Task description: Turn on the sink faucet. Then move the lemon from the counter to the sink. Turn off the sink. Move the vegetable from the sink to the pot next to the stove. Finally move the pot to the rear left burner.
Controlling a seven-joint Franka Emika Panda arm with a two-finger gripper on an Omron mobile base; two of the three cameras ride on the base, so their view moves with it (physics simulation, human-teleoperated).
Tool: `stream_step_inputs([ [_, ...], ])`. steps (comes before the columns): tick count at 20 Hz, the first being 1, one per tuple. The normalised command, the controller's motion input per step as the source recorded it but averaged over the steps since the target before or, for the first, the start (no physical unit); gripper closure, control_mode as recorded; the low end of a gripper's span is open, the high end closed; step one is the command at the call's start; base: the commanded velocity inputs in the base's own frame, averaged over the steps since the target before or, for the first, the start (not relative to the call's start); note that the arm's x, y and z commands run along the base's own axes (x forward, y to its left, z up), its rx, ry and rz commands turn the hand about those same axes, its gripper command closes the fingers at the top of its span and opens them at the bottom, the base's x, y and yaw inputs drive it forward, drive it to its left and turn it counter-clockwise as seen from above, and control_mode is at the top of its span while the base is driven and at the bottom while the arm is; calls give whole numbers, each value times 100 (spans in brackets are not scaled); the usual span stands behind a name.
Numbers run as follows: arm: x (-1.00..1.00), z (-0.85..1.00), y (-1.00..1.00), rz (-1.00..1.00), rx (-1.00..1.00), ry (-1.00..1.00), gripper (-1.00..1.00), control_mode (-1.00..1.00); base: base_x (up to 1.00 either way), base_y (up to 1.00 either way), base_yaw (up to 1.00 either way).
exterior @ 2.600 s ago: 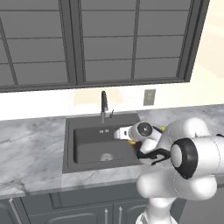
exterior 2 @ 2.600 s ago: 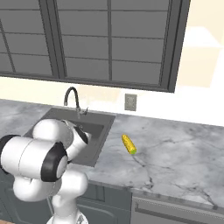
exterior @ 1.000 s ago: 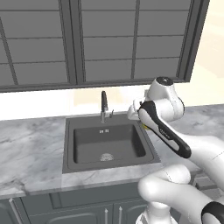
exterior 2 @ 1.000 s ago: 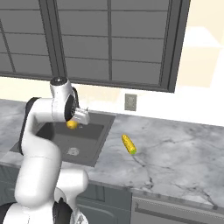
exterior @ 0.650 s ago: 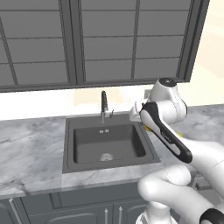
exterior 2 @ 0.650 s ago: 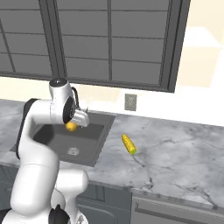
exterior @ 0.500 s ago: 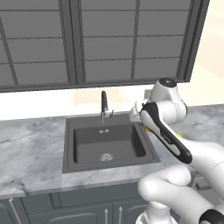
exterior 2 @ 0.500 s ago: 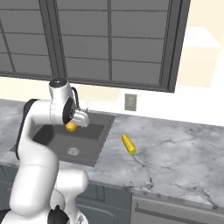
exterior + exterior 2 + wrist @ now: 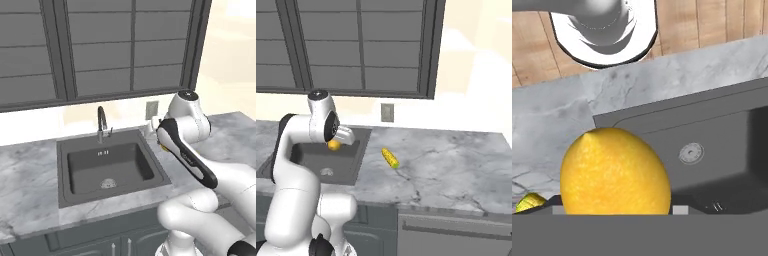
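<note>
No writing reads on the lemon [image 9: 614, 172] or sink [image 9: 64, 150].

No text, label, brand, number or sign can be read on anything here.

1. I see the sink [image 9: 112, 165] basin open from above, its floor bare but for the round drain [image 9: 107, 183]; nothing stands inside it.
2. The sink faucet [image 9: 101, 122] rises at the back rim, its arched spout reaching over the basin's rear edge; it blocks a pass along the back.
3. The gripper [image 9: 342, 141] with the lemon [image 9: 333, 145] hangs over the basin's right rim.
4. On the counter [image 9: 456, 160] a corn cob [image 9: 389, 157] lies near the sink's right side; beyond it the top is open.
</note>
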Motion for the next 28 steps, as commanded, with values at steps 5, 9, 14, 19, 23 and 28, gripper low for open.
stream_step_inputs([
  [5,0,0,0,0,0,0,100,100,-34,-9,-58],
  [9,0,0,0,0,0,0,100,100,-17,-14,-63],
  [14,0,0,0,0,0,0,100,100,-2,-13,-67],
  [19,0,0,0,0,0,0,100,100,0,-12,-69],
  [23,0,0,0,0,0,0,100,100,0,-13,-70],
  [28,0,0,0,0,0,0,100,100,0,-12,-70],
])
